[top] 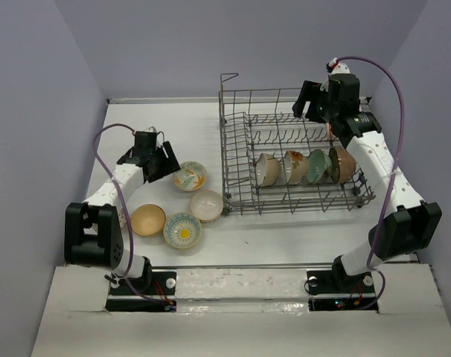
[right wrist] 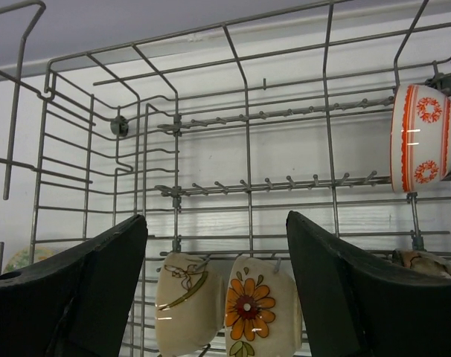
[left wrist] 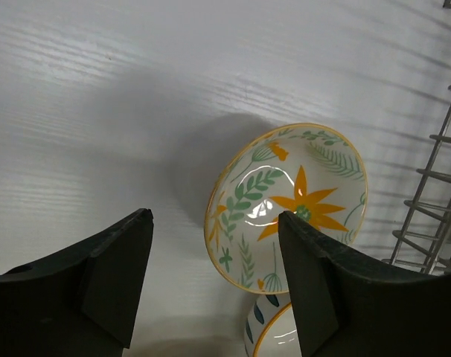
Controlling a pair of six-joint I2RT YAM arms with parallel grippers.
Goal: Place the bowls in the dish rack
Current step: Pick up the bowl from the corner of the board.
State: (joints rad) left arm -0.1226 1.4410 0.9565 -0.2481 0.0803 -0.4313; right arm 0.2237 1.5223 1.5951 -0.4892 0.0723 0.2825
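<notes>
left gripper [left wrist: 214,216] wide, empty | cream floral bowl [left wrist: 285,204] on table [top: 285,230] left of dish rack [top: 240,160], just ahead, offset toward rack-side finger; left arm nearer | right gripper [right wrist: 216,219] wide, empty, over dish rack

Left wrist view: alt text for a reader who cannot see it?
A cream floral bowl with an orange flower sits on the white table just beyond the left hand, which stands open and empty. The edge of a second bowl shows below; dish rack wires at right.
</notes>
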